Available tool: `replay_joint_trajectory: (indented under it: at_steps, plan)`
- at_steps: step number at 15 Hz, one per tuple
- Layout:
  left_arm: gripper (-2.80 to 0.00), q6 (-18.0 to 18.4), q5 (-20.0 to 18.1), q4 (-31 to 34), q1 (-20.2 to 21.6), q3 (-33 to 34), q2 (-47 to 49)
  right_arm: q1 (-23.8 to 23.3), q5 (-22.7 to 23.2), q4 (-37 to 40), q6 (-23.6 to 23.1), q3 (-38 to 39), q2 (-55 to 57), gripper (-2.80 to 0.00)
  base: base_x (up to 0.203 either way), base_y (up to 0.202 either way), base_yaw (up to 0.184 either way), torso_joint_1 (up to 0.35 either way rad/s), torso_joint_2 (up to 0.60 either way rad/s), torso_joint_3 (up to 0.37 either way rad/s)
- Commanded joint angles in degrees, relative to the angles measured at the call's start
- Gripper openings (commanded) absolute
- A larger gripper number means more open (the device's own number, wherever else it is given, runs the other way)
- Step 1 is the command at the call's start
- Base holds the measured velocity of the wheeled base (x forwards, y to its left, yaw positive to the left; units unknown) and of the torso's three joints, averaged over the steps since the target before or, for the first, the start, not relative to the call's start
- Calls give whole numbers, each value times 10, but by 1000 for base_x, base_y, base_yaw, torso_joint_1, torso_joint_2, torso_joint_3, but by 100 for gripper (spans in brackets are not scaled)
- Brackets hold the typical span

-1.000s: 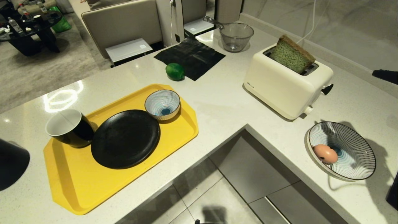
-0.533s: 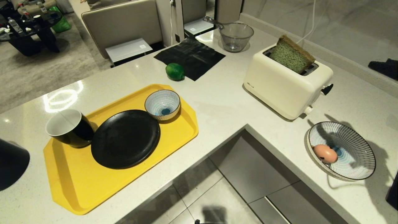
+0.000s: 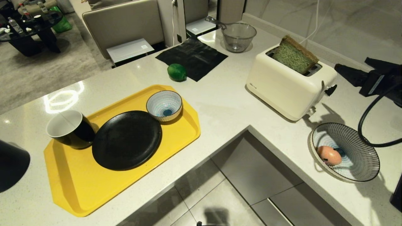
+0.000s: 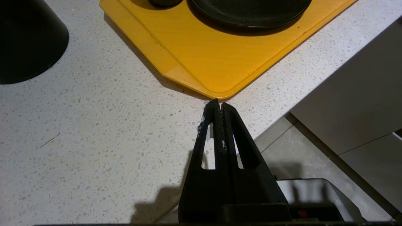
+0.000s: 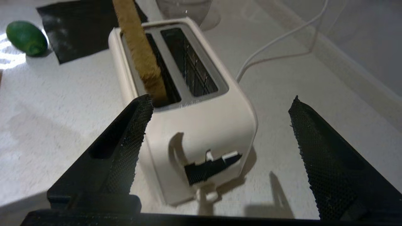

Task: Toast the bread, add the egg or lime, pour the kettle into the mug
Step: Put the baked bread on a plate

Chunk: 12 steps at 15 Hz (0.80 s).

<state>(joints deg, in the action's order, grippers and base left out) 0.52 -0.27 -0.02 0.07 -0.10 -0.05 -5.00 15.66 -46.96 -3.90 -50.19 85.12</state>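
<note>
The right gripper [image 5: 220,125] hangs just off the lever end of the cream toaster [image 3: 289,84], its two black fingers [image 5: 125,138] spread wide with nothing between them. The toaster's black lever [image 5: 209,166] sits below and between them. The bread [image 3: 294,58] stands tilted in the slot on the tray side, most of the slice still above the rim, so toasting looks not yet started.

Risks from here, as judgement: the fingers stand wider than the lever calls for, so a descent off line could strike the toaster's body and shove it along the counter [image 3: 226,103], or clip the leaning crust and knock the slice askew. The white cord [image 5: 282,40] beside the toaster could also snag.

The left gripper [image 4: 218,105] is parked with its fingers pressed together, over the counter's edge by a corner of the yellow tray [image 4: 220,62].

The right wrist view shows the empty second slot and the lever. The head view shows the egg [image 3: 328,155] in a striped bowl [image 3: 361,169], the lime [image 3: 176,72] by a black cloth [image 3: 191,58], the mug [image 3: 69,128] on the tray, and a black curved shape at the left edge, probably the kettle [image 3: 12,164].
</note>
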Motion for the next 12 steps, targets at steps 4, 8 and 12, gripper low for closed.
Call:
replay_joint_trajectory:
  at_steps: [4, 8, 12]
  plan:
    - [-280, 0, 0, -1, 0, 0, 0, 27, 22, -43, 28, 2, 45, 0, 0, 0, 0, 0, 0, 0]
    - [-280, 0, 0, -1, 0, 0, 0, 33, 71, -46, 25, 6, 42, 0, 0, 0, 0, 0, 0, 0]
    - [-280, 0, 0, -1, 0, 0, 0, 48, 69, -46, 26, -21, 69, 0, 0, 0, 0, 0, 0, 0]
